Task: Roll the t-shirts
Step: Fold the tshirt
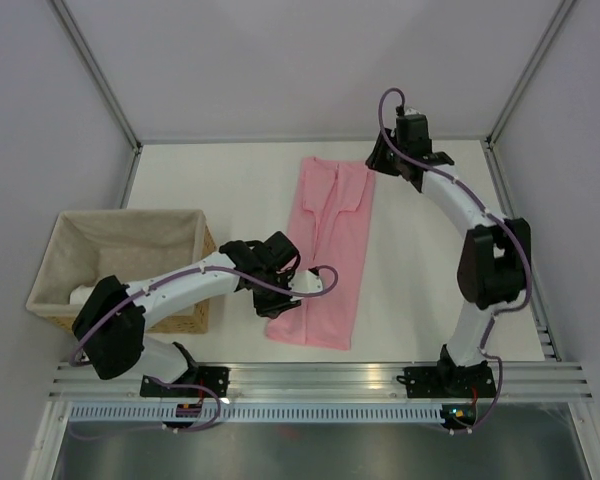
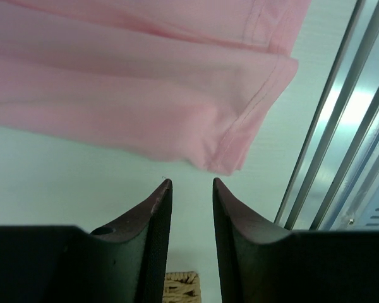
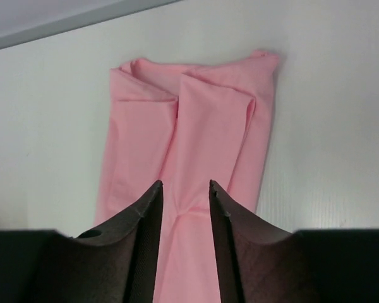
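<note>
Rails (image 1: 320,375) of bare metal line the near edge of the white table (image 1: 430,300). Just beyond them the left gripper (image 2: 191,183) hovers at the near left corner of the pink t-shirt (image 1: 325,250), fingers parted with table and a corner of wicker showing between them. The t-shirt lies flat mid-table, folded into a long strip running away from the arms. A wicker basket (image 1: 128,213) sits to its left. At the strip's far end the right gripper (image 3: 184,184) hangs over the fabric, fingers apart, gripping nothing.

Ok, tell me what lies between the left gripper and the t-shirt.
Just bare table, per the left wrist view: the left gripper sits short of the t-shirt.
</note>
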